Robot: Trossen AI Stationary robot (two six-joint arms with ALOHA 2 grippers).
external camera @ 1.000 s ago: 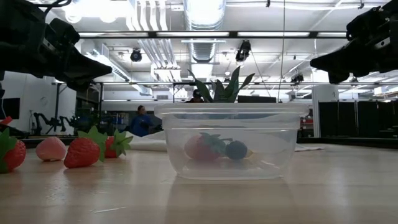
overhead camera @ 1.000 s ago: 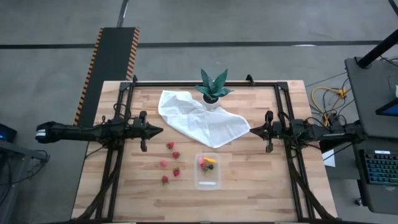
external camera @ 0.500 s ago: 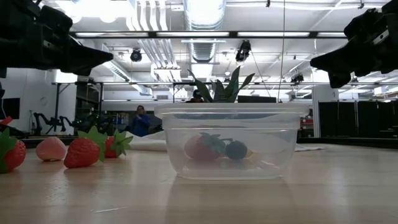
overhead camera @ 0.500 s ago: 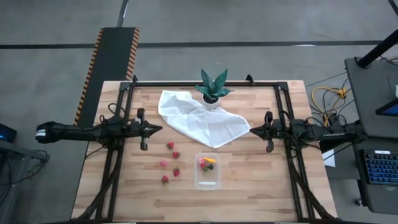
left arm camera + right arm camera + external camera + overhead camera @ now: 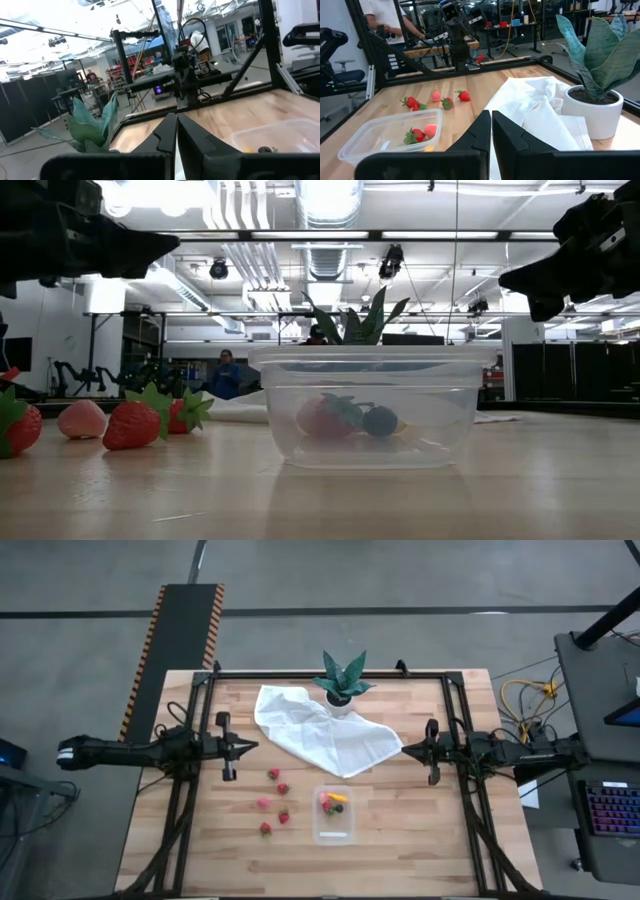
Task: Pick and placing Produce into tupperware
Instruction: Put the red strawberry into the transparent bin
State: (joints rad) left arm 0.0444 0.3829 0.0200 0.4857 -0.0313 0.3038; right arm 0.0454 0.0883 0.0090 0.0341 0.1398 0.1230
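The clear tupperware (image 5: 334, 817) stands on the table near its front edge, holding a red piece (image 5: 325, 417), a dark round one (image 5: 379, 420) and an orange-yellow sliver (image 5: 339, 798). Left of it on the wood lie several loose produce pieces: red strawberries (image 5: 273, 773) (image 5: 283, 817) and a pink piece (image 5: 263, 803). My left gripper (image 5: 257, 747) hangs shut and level over the table's left part, clear of everything. My right gripper (image 5: 403, 750) hangs shut and level over the right part, also holding nothing. Both wrist views show the fingers closed, left (image 5: 176, 125) and right (image 5: 491, 120).
A white cloth (image 5: 325, 735) lies spread at the table's far middle, between the two grippers. A green spiky potted plant (image 5: 343, 685) stands on it near the far edge. A black frame (image 5: 330, 672) runs round the table. People stand in the room beyond.
My left gripper has risen a little and tipped its fingers up from slanting down to about level, rolling about its own axis. It stays shut. The produce and the tupperware have kept their places.
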